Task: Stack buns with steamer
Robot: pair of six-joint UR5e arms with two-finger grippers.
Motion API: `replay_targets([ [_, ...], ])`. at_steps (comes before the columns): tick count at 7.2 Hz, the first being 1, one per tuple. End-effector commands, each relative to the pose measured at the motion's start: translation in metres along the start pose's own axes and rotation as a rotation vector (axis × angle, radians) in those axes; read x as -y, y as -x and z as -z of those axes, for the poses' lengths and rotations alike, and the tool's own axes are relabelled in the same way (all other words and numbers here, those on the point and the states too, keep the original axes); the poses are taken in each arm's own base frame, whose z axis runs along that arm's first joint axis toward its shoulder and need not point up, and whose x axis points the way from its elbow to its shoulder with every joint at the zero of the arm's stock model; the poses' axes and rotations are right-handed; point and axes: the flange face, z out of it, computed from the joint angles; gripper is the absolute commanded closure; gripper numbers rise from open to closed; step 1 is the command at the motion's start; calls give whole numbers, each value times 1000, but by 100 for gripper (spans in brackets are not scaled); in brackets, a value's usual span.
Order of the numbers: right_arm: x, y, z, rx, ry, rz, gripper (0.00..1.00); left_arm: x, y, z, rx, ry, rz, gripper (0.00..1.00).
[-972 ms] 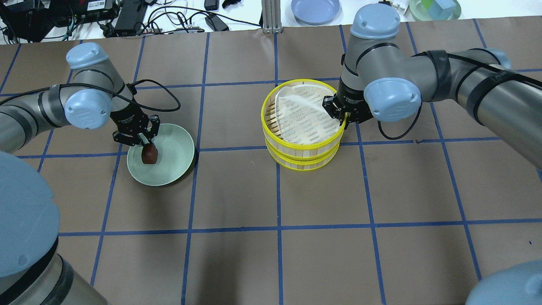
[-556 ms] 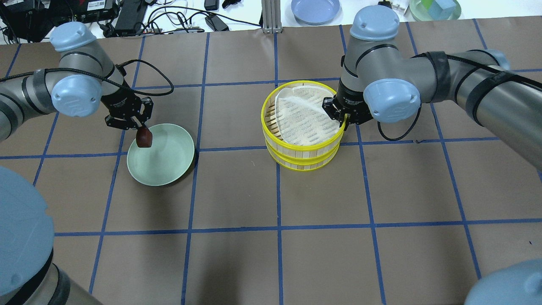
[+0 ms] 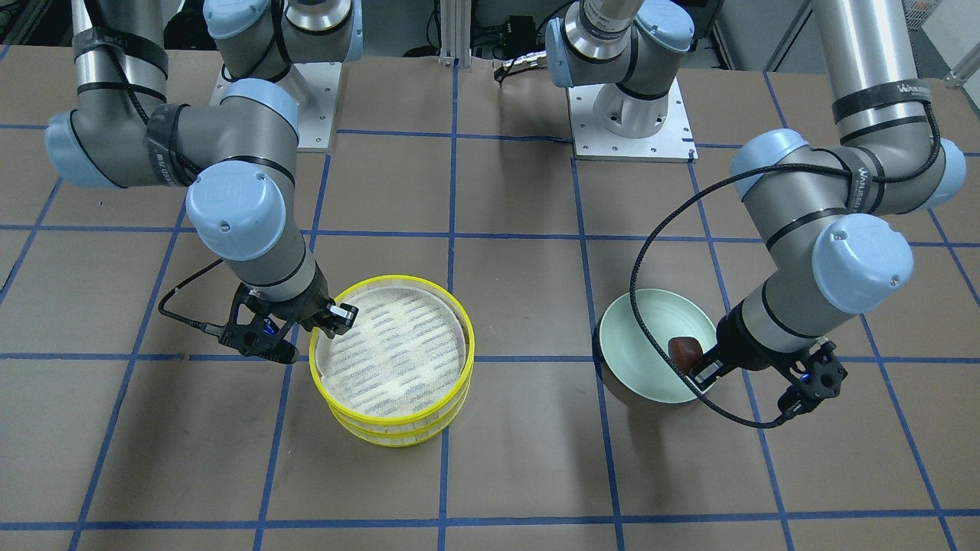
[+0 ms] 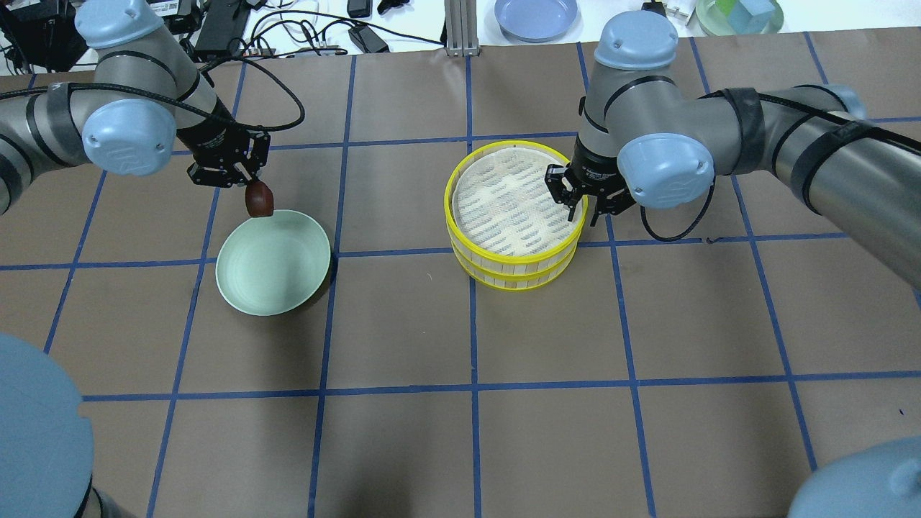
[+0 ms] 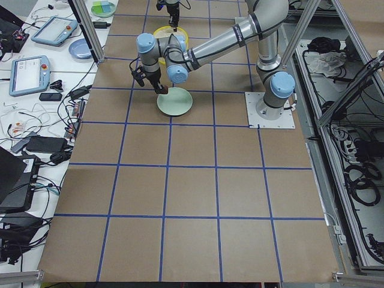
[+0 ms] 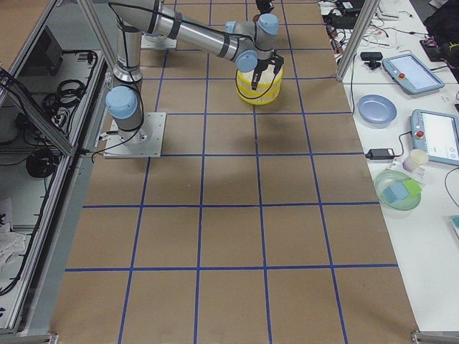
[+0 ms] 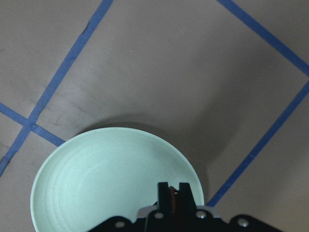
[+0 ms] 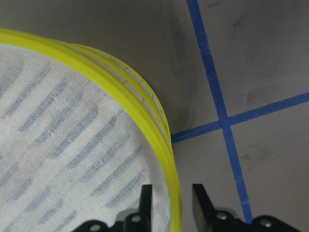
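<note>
Dark reddish-brown, the bun (image 4: pixel 259 199) is pinched between the fingers of the left gripper (image 4: pixel 248 184), which are closed down on it with only its width between them. My left wrist camera shows a sliver of the bun (image 7: pixel 175 201) wedged between the two black fingertips. Below it lies the pale green plate (image 4: pixel 273 262), well down from the hand, so the bun hangs clear of it. From the front it shows over the plate's side nearest the left arm (image 3: pixel 804 222); from overhead it overlaps the plate's far rim.

On the other side, the right gripper (image 4: pixel 581 210) stands with its jaws apart, straddling the yellow rim of the steamer (image 4: pixel 515 265). In the right wrist view I see one finger (image 8: pixel 146 197) over the cloth inside the rim and the other outside it, with a gap on each side and nothing gripped. The steamer is two trays stacked one on the other. The white cloth liner (image 4: pixel 511 201) lies flat across the top tray.

Plate and steamer are well apart on the brown table (image 4: pixel 403 324), which is marked off with blue tape lines.
</note>
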Motion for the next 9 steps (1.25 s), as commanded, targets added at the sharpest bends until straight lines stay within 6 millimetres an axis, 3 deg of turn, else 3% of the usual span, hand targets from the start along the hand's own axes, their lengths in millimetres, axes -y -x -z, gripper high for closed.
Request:
replay_targets([
  [1, 6, -1, 16, 17, -39, -6, 8, -35, -42, 28, -35, -42, 56, 100],
  [2, 9, -12, 54, 36, -96, -11, 1, -61, -72, 41, -55, -59, 70, 100],
  [3, 2, -28, 92, 40, -107, -12, 0, -85, -99, 47, -91, -57, 109, 100],
  [5, -45, -47, 171, 30, -70, -10, 0, -121, -143, 37, -227, 31, 219, 100],
  [6, -69, -47, 209, 43, -70, 3, 0, -141, -162, 32, -249, 31, 231, 100],
  [7, -86, -50, 234, 39, -60, 9, 0, -163, -176, 26, -247, 47, 222, 100],
  [8, -99, -51, 245, 41, -70, 23, 0, -186, -191, 24, -281, 120, 250, 100],
  [9, -103, -51, 253, 46, -98, 83, 0, -190, -195, 18, -293, 136, 245, 100],
])
